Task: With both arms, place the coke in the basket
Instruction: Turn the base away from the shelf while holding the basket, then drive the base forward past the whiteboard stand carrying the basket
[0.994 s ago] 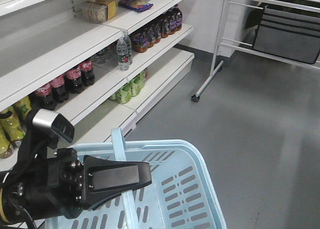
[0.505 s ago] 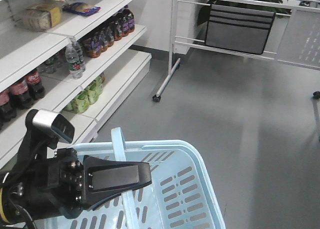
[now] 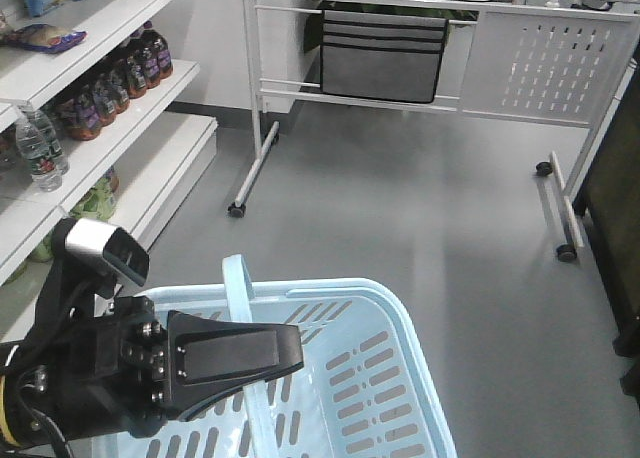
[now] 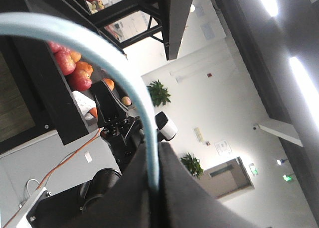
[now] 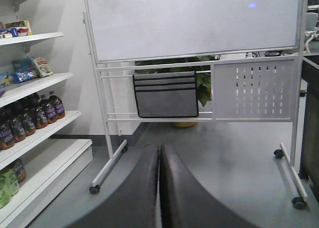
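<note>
The basket (image 3: 405,373) lies at 6 o'clock, shelves (image 3: 165,158) at 9 o'clock, and a whiteboard stand (image 3: 540,73) behind at 12 o'clock.

No word, brand or number can be read anywhere. The dark bottles (image 3: 80,113) on the left shelves wear purple labels whose print is too small to make out (no better in the right wrist view). The clear water bottle (image 3: 40,158), nearer on the same shelf, has a label just as blurred. The snack packets (image 5: 24,71) on the far left shelf show colours only. In the left wrist view, the wall notices (image 4: 222,147) and a green lit sign (image 4: 287,177) at the far right are mere smudges.
</note>
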### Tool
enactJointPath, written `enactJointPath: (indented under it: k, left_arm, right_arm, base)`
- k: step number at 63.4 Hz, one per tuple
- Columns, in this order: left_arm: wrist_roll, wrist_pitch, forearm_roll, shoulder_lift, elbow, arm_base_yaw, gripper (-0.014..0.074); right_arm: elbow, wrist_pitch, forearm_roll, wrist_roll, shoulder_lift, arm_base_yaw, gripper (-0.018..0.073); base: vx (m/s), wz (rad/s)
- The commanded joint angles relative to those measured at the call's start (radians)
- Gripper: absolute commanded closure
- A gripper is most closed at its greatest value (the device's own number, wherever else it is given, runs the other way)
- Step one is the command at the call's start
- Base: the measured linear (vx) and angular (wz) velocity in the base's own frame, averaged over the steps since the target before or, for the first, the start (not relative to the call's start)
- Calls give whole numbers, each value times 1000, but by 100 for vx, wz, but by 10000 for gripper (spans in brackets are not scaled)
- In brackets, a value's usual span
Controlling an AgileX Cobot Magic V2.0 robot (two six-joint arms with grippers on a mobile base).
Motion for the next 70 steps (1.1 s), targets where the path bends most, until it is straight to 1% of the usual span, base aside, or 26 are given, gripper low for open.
enactJointPath:
  k: [1,29,70]
  left_arm:
    - [-3,-226,-73,-24,-20,-6,603]
    - [-3,-226,-73,-24,-20,-6,603]
    - [-3,-226,-73,-24,-20,-6,603]
  right_arm:
    - [15,-71,-3,-12,-18,-2,564]
    - [15,-71,-3,-12,-18,-2,564]
    - [15,-69,-3,-12,-18,-2,564]
  base:
    - [12,-26]
    - [12,-19]
    - [17,-6]
